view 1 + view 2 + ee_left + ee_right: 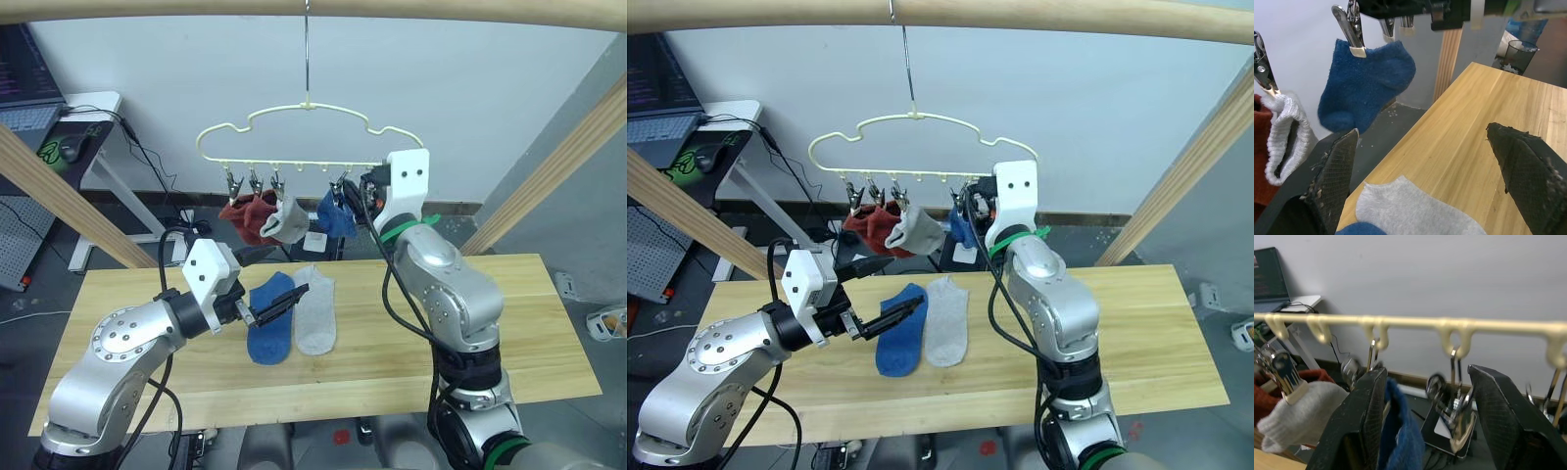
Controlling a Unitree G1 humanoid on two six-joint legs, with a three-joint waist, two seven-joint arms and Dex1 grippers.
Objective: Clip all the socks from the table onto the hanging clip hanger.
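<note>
We see left tool [284, 304] wide open, empty, low over blue sock [271, 330] and grey sock [316, 311] on counter [509, 323]. Right tool [1422, 426] open at clip hanger [294, 137], straddling free clip [1459, 413]. Four socks hang clipped.

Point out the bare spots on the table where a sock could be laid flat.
The table is bare to the right of the right arm, out to its right edge. Its near strip below the blue sock and grey sock is also free. The middle is crowded by both socks and the left gripper.
</note>
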